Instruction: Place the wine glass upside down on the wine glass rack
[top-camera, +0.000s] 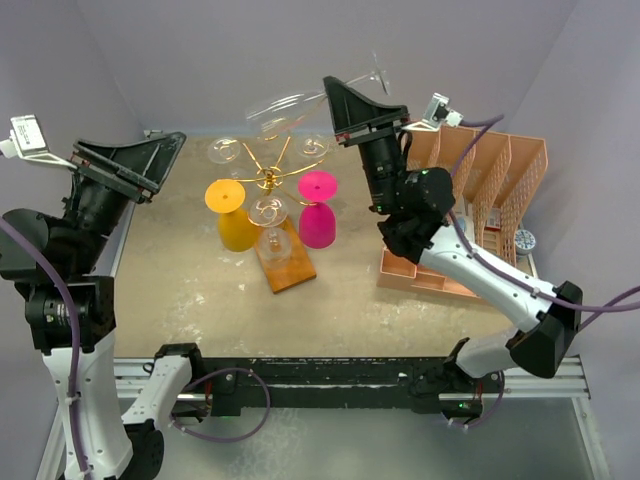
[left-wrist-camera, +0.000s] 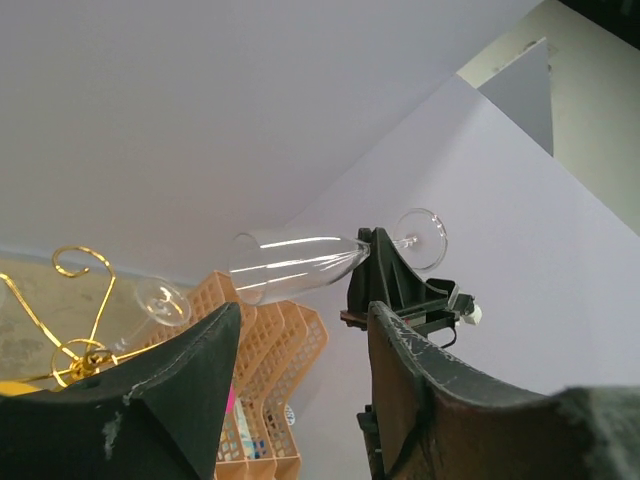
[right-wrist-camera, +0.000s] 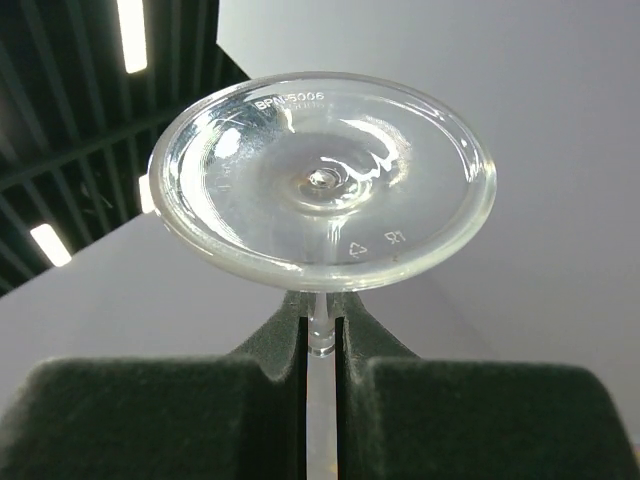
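Observation:
The clear wine glass (top-camera: 278, 108) hangs nearly level in the air above the back of the table, bowl to the left and foot to the right. My right gripper (top-camera: 347, 100) is shut on its stem (right-wrist-camera: 320, 335), close to the bowl. The wine glass rack (top-camera: 268, 178), gold wire on a brown wooden base (top-camera: 287, 265), stands below and in front of the glass. My left gripper (top-camera: 160, 165) stays open at the far left with nothing between its fingers (left-wrist-camera: 200, 370). In the left wrist view, the glass (left-wrist-camera: 300, 265) and rack arms (left-wrist-camera: 80, 320) lie ahead of it.
A yellow glass (top-camera: 233, 215), a pink glass (top-camera: 318, 212) and clear glasses (top-camera: 268, 218) hang upside down on the rack. A salmon-pink slotted organizer (top-camera: 485, 190) stands at the right, close behind my right arm. Grey walls close in the back and sides.

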